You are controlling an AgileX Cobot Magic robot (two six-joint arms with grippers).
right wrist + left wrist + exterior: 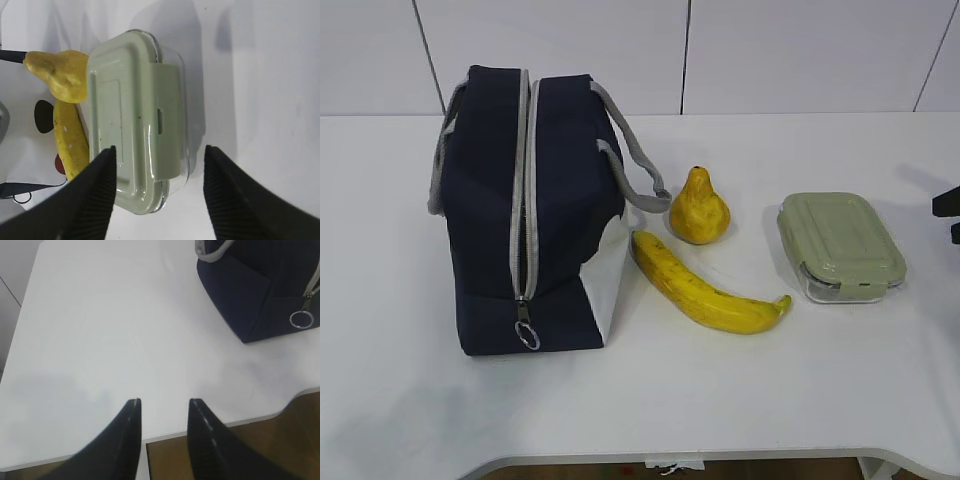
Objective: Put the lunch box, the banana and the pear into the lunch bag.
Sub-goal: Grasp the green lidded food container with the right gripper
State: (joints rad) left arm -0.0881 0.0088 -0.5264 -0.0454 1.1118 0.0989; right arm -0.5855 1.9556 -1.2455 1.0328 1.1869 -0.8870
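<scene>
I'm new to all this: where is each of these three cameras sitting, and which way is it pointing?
Exterior view: in front of the table, slanting down at the lunch bag, pear, banana and lunch box; only a dark bit of robot at the right edge.
Left wrist view: on the left arm, facing down at the table's near edge; left gripper open.
Right wrist view: on the right arm, above the lunch box; right gripper open.
Shared: the lunch bag appears in the exterior and left wrist views.

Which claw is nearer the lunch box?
Right. The right claw hangs open close to the lunch box; the left claw is over bare table near the lunch bag.
</scene>
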